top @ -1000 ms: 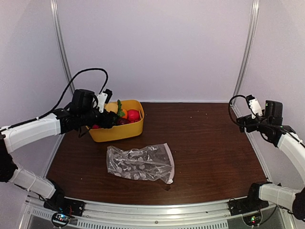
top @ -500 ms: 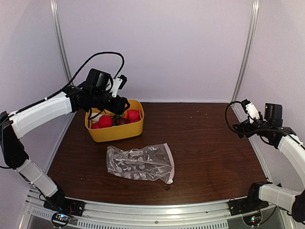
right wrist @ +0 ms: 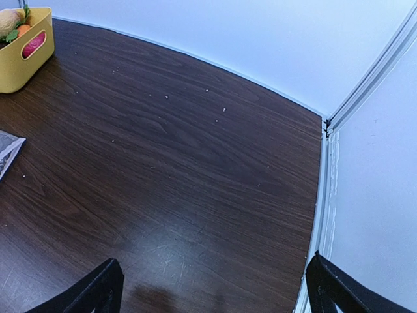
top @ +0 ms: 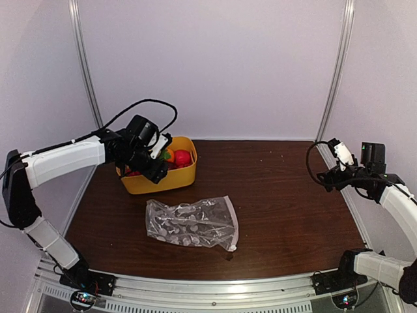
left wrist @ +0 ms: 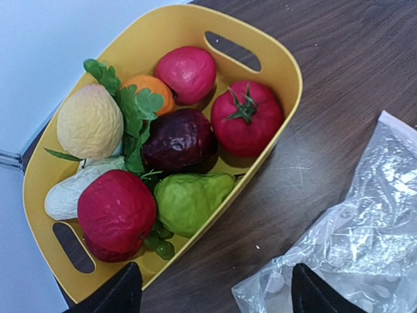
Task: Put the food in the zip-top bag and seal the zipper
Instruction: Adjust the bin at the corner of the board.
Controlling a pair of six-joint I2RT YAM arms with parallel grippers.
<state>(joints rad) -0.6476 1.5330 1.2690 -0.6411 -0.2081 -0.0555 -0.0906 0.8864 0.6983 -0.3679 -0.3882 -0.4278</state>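
The food sits in a yellow tub (left wrist: 287, 72): a red tomato (left wrist: 247, 117), a pink fruit (left wrist: 189, 72), an orange piece (left wrist: 150, 91), a pale yellow fruit (left wrist: 90, 120), a dark purple one (left wrist: 177, 137), a green pear (left wrist: 192, 199), a red apple (left wrist: 116, 208) and a white piece (left wrist: 68, 195). The clear zip-top bag (top: 192, 223) lies flat in front of the tub, its corner (left wrist: 365, 241) showing; I cannot make out the zipper. My left gripper (top: 158, 171) (left wrist: 218, 300) hovers open over the tub's near wall, holding nothing. My right gripper (top: 324, 181) (right wrist: 215, 287) is open above bare table at the right.
The tub (top: 176, 179) stands at the back left of the dark wooden table (top: 280, 195). A metal rail (right wrist: 322, 195) and pale walls bound the right side. The tub's end (right wrist: 29, 59) and a bag corner (right wrist: 6, 150) show at the left of the right wrist view.
My left gripper stayed over the tub and now sits lower above its near wall with fingers wider. The right arm shifted slightly left.
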